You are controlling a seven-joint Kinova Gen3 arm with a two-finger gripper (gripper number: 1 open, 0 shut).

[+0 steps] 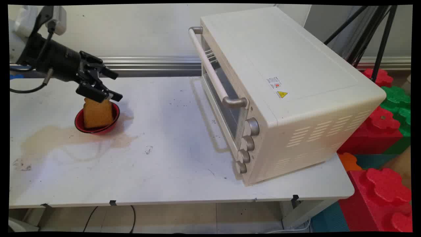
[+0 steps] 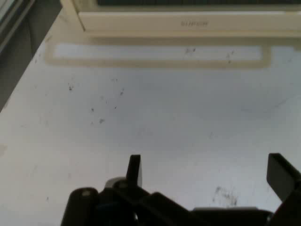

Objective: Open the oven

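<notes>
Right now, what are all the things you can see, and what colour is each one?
toast slice: one, orange-brown, standing in the bowl, just under the tool
bowl: one, red, on the table's left part
shadow: one, light brown, spread on the table by the bowl
toaster oven: one, cream white, on the table's right part, door shut, four silver knobs
table: one, white
big toy bricks: several, red, green, orange, teal, stacked right of the table
tripod legs: black, behind the oven at upper right
arm: one, white, upper left, black cables
tool: one, black, fingers open, empty, above the toast
</notes>
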